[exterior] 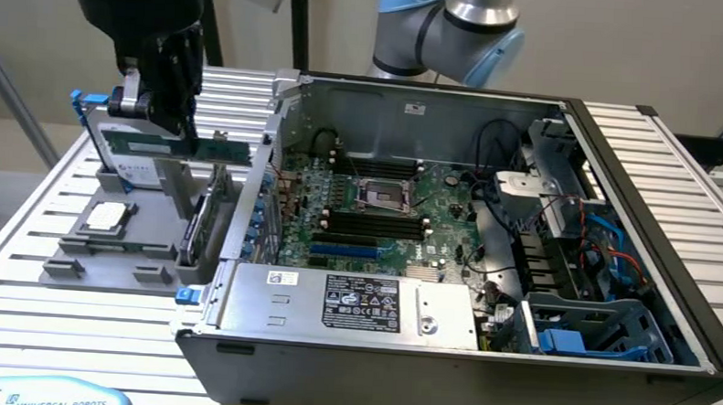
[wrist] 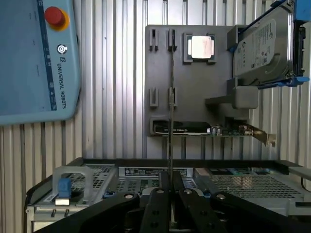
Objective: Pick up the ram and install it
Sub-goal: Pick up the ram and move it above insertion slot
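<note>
My gripper (exterior: pixel 157 125) is shut on the ram (exterior: pixel 217 149), a thin green stick held level in the air. It hangs above the grey holder tray (exterior: pixel 59 267), just outside the open computer case (exterior: pixel 330 366) on the exterior view's left. In the wrist view the ram (wrist: pixel 171 121) shows edge-on as a thin dark line running out from between my fingertips (wrist: pixel 170 187). The motherboard (exterior: pixel 441 201) lies inside the case, with its black memory slots (exterior: pixel 373 223) near the middle.
The tray carries a square silver processor chip (wrist: pixel 201 47), a hard drive in a blue frame (wrist: pixel 262 46) and a green expansion card (wrist: pixel 214 129). A light blue teach pendant (wrist: pixel 34 58) lies on the slatted table. The case wall stands between the ram and the motherboard.
</note>
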{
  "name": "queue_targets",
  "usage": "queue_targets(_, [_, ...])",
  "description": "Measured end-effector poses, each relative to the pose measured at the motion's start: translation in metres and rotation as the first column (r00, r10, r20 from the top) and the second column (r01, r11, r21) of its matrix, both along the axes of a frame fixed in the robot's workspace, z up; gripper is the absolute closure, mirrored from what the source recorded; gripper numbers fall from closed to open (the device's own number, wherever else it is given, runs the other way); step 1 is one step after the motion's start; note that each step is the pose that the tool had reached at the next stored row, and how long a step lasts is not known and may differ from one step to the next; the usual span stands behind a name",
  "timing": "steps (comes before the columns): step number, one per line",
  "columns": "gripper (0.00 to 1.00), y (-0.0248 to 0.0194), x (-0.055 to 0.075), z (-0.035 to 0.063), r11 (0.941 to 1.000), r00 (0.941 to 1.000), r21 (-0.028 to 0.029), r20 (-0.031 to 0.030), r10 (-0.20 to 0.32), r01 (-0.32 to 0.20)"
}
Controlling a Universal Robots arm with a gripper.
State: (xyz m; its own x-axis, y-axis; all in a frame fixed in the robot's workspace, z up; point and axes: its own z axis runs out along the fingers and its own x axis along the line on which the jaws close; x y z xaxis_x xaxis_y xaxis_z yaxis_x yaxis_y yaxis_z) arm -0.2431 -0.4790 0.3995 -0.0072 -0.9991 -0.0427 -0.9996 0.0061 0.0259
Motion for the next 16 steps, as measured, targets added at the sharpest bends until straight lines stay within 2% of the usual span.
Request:
queue_targets(5, [0.87, 0.0, 0.023, 0.0062, 0.9999, 1.0, 0.0109, 0.0, 0.0, 0.0])
queue_targets(10, [0.87, 0.0001, 0.046, 0.0081, 0.9998, 1.0, 0.0206, 0.0001, 0.0, 0.0])
queue_targets(16, [0.87, 0.0015, 0.073, 0.0081, 0.9997, 1.0, 0.0243, 0.0, 0.0, 0.0])
